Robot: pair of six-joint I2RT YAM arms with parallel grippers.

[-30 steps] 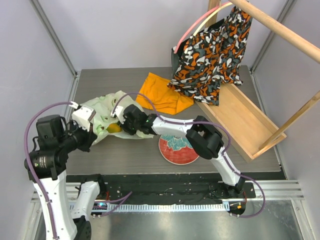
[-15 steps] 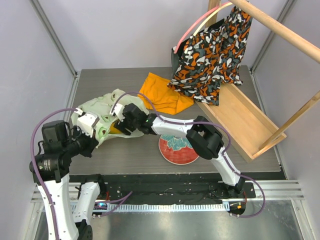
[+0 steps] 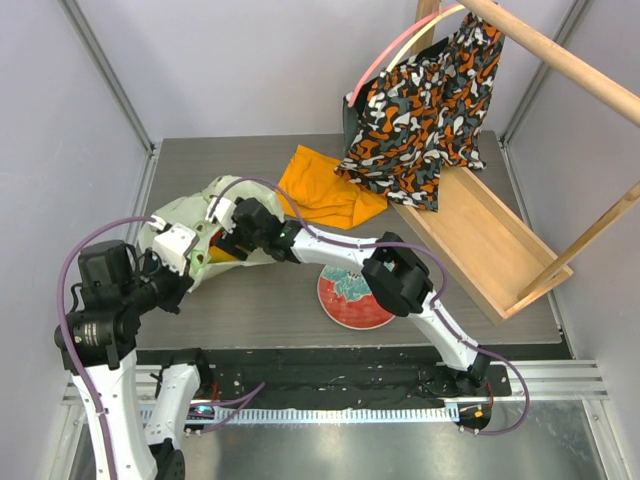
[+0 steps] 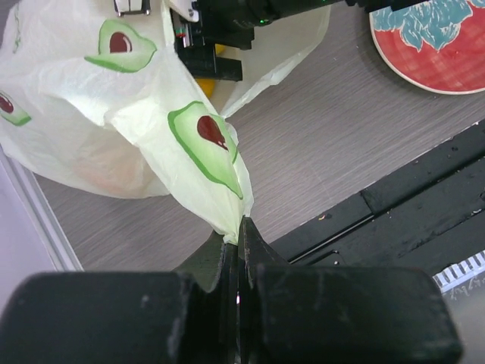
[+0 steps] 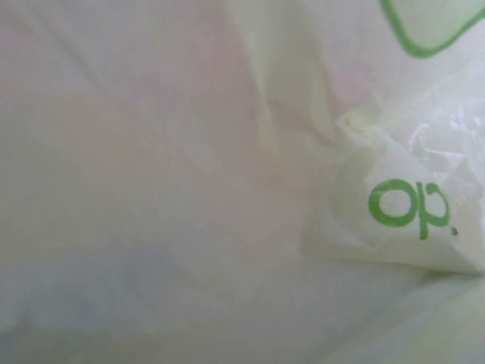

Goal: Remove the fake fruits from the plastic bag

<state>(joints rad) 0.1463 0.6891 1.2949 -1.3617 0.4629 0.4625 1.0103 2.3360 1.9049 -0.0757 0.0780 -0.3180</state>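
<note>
Reaching deeper into the opened bag as its edge is drawn back

At left, the left gripper (image 4: 239,227) stays clenched on a fold of the one plastic bag (image 4: 91,129), now pulled nearer. The right gripper (image 3: 225,222) has pushed further into the mouth, its jaws wide open. One yellow fake fruit (image 4: 204,80) shows inside; none lies outside.
</note>
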